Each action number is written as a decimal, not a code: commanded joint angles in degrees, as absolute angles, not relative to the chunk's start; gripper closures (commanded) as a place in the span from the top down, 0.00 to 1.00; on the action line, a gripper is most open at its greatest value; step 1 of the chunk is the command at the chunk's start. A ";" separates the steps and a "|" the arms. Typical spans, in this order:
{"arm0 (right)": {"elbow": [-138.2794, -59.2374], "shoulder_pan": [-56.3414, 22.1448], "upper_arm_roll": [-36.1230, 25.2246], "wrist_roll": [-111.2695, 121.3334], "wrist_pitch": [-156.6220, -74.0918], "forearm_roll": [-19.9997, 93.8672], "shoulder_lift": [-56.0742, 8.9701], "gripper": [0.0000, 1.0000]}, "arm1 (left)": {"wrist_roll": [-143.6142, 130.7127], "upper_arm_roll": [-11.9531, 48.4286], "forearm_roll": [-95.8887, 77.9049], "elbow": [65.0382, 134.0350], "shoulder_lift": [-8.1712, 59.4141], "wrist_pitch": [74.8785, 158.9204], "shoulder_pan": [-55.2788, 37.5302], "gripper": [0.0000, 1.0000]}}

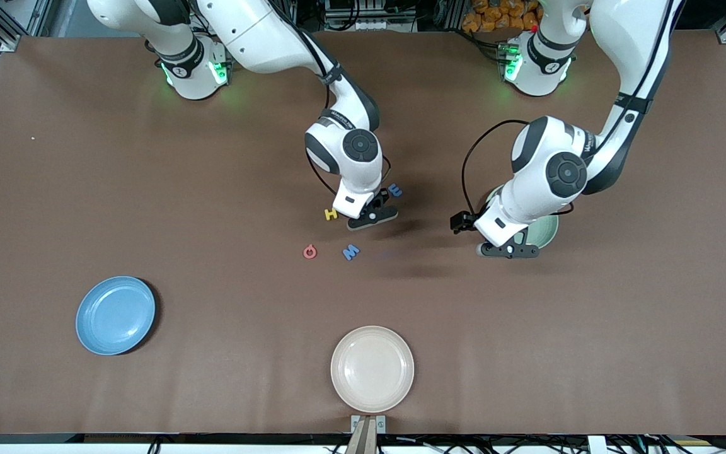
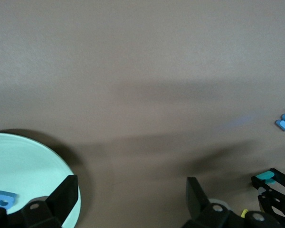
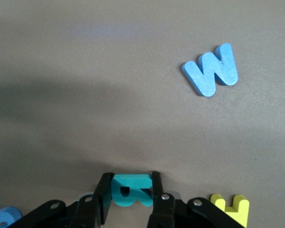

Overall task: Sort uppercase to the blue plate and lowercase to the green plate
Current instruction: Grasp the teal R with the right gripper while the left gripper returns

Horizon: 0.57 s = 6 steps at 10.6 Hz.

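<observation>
Nearest your front camera you have the cream-white plate (image 1: 372,369), with the blue plate (image 1: 115,315) a little farther back toward the right arm's end of the table. Farther still, near the middle, you see the red ring letter (image 1: 310,252) and the blue angular M (image 1: 351,252) side by side. Just past them your right gripper (image 1: 372,215) is down at the table, its fingers (image 3: 157,194) pinched on the teal R (image 3: 131,190), with the yellow H (image 1: 331,214) just beside it and the blue three-pronged letter (image 1: 395,190) a bit farther from the camera. Your left gripper (image 1: 508,250) hangs over the near edge of the green plate (image 1: 546,230), jaws spread wide and holding nothing; a blue letter (image 2: 1,199) lies in that plate.
</observation>
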State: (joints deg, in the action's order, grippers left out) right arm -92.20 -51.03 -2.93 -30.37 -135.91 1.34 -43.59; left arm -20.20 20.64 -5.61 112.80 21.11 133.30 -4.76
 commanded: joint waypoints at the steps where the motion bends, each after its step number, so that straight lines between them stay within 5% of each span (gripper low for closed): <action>1: -92.73 -50.54 -3.16 -31.99 -135.27 -0.09 -42.81 0.00 | -23.55 20.74 -4.48 112.15 21.97 132.71 -5.97 1.00; 6: -92.29 -48.17 -8.16 -32.87 -128.87 0.09 -38.24 0.00 | -25.49 23.55 -4.31 111.80 22.58 132.71 -6.06 1.00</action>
